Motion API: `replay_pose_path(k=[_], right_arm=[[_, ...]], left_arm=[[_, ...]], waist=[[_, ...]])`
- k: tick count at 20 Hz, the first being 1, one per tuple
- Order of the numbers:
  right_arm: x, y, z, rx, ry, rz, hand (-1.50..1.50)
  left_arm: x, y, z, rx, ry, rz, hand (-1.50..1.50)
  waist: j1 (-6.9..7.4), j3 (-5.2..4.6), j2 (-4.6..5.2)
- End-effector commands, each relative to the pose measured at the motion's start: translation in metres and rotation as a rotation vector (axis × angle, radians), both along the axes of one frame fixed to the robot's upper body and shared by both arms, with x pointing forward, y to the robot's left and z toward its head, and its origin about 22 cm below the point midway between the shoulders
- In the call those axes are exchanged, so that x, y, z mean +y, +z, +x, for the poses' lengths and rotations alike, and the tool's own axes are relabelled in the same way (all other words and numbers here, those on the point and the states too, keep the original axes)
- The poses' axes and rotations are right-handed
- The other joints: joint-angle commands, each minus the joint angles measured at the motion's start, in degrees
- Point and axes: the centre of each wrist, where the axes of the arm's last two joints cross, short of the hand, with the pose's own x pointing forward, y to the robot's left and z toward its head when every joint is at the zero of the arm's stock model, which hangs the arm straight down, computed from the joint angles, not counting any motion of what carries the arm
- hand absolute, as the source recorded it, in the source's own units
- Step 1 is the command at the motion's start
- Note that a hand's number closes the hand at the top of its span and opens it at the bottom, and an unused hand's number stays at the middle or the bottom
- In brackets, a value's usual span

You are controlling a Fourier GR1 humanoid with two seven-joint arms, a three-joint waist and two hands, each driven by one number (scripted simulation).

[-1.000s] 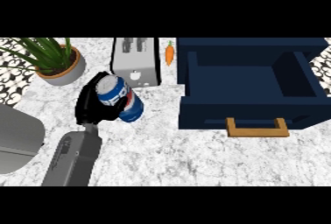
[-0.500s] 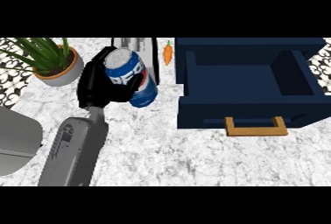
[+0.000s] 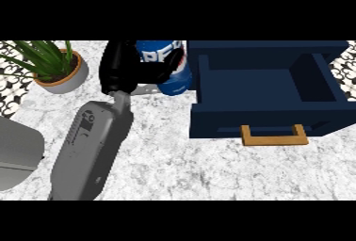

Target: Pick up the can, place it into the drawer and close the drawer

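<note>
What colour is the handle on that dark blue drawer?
The drawer's U-shaped handle is light brown, seen in the head view.

drawer [image 3: 264, 117]: open at the top, inside floor bare between its side walls.
drawer's left wall [image 3: 198, 70]: stands between the can [image 3: 167, 70], held in the left hand [image 3: 122, 66], and the inside; can just beside it.
potted plant [image 3: 59, 70]: leaves spread near the hand's left.
handle [image 3: 273, 136]: juts from the drawer front.
desk [image 3: 208, 169]: bare in front of the drawer, right of the forearm.
</note>
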Motion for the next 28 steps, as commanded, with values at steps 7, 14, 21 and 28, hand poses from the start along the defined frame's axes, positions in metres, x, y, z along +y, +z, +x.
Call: replay_pose_path(k=[7, 14, 21, 28], right_arm=[[-0.005, -0.014, 0.02, -0.023, -0.001, 0.018, -1.5], [0.012, 0.003, 0.01, -0.014, 0.007, 0.001, -1.5], [0.01, 0.0, 0.021, -0.032, 0.006, -0.014, -1.5], [0.001, 0.003, 0.021, -0.031, 0.034, -0.012, -1.5]], left_arm=[[-0.053, 0.046, 0.037, -0.002, -0.01, 0.039, 1.5], [-0.085, 0.053, 0.034, 0.007, -0.019, 0.047, 1.5], [-0.103, 0.053, 0.049, 0.022, -0.031, 0.069, 1.5], [-0.117, 0.065, 0.058, 0.022, -0.011, 0.065, 1.5]], waist=[[-0.54, 0.02, 0.29], [-0.79, -0.01, 0.14], [-1.5, 0.02, 0.41], [-2.28, 0.05, 0.6]])
